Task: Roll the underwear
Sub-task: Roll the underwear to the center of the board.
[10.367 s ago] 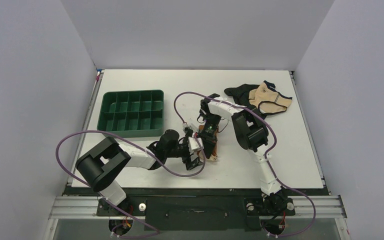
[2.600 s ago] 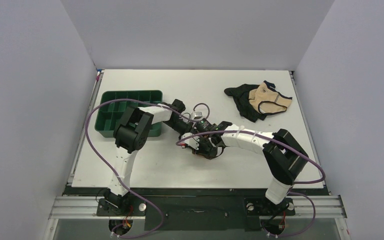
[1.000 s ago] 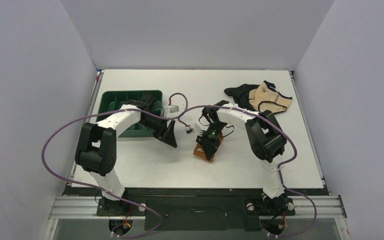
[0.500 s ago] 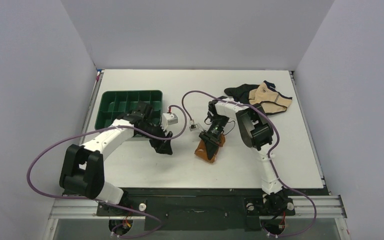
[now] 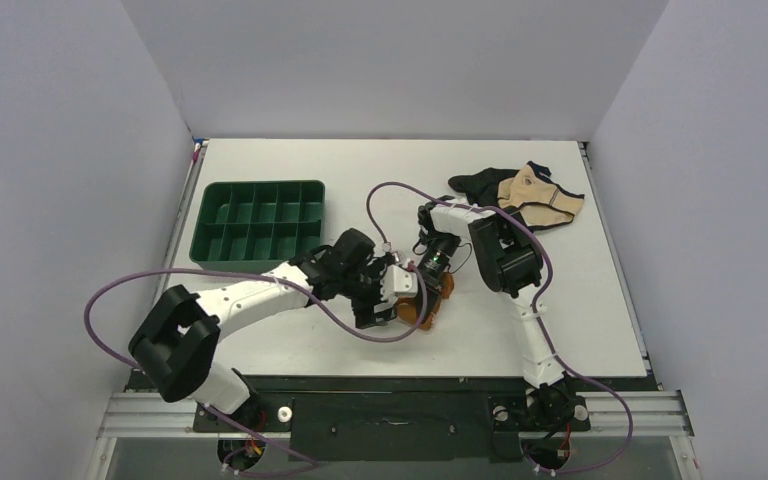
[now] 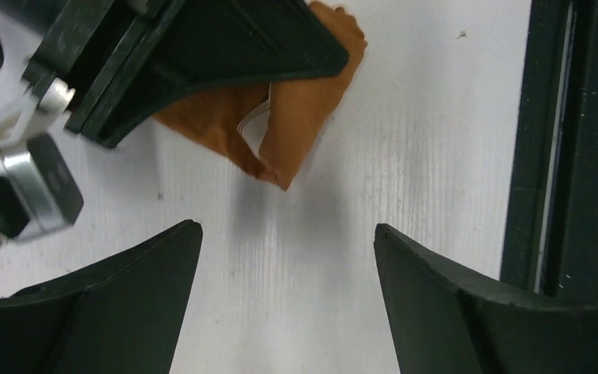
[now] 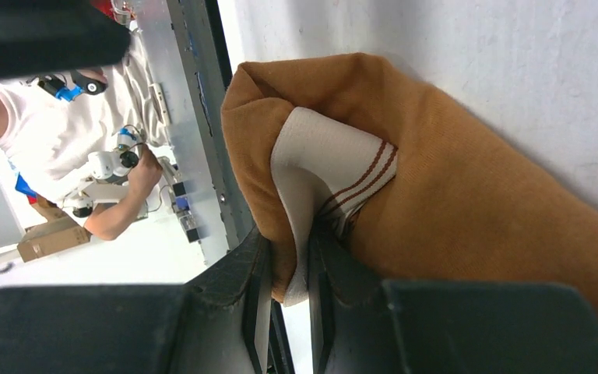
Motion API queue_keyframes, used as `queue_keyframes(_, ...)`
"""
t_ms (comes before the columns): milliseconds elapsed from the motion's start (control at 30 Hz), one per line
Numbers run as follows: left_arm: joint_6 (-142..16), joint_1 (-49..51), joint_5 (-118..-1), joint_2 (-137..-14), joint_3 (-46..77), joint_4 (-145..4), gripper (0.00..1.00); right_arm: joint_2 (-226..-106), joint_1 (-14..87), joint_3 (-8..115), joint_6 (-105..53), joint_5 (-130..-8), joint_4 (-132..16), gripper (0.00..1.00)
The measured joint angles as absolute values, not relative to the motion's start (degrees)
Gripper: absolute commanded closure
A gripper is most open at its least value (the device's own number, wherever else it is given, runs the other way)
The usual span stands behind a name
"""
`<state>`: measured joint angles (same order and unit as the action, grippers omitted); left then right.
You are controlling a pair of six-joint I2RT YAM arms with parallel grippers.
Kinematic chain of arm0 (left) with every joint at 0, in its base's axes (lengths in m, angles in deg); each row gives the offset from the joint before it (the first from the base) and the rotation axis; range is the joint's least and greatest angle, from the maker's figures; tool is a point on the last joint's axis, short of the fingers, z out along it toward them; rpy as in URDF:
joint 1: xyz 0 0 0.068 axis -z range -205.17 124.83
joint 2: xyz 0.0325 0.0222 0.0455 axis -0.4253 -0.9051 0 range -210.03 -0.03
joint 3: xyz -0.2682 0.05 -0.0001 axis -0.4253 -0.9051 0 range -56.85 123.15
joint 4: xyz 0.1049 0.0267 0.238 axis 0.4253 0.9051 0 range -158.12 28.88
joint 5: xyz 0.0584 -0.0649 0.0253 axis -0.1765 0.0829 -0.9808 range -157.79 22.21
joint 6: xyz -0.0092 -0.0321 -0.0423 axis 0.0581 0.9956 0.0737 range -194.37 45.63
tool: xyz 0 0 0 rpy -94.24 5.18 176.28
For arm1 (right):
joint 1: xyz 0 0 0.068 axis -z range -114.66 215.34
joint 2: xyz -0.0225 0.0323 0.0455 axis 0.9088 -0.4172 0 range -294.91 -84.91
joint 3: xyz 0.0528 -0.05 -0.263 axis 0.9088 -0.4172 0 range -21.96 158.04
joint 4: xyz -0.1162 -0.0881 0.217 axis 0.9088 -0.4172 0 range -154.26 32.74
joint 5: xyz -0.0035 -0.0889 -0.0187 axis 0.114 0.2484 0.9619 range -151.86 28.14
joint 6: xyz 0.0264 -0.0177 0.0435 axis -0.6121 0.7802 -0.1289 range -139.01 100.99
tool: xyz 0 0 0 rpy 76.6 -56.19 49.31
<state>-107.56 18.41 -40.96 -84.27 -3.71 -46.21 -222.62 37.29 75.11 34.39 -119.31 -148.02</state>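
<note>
A green plastic tray [image 5: 203, 228] with a grid of square compartments sits at the left of the white table [image 6: 436, 156]. To its right, the left gripper [image 6: 286, 228] holds its black wedge-shaped fingers spread wide and empty, just short of the underwear [image 6: 296, 117]. The underwear is a soft rust-brown knit bundle, folded over, near the table's middle. The right gripper [image 7: 288, 241] pinches its pale ribbed waistband, which has thin brown stripes. At far right, a black garment [image 5: 480, 195] and a beige garment [image 5: 535, 200] lie crumpled together.
</note>
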Motion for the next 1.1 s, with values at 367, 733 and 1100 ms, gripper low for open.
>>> queue_keyframes(367,-117.1,26.8,-45.8,-91.2,-3.7,-57.4,0.21,-222.6,37.3,75.1,34.4,-119.2,-148.1,1.0)
queue_keyframes(733,-120.9,27.0,-46.0,-98.0,-3.4,-59.5,0.34,-222.6,37.3,75.1,34.4,-119.2,-148.2,1.0)
queue_keyframes(1100,-120.1,27.1,-44.4,-101.0,-1.3,-59.9,0.65,-222.6,37.4,75.1,34.4,-118.9,-148.4,1.0)
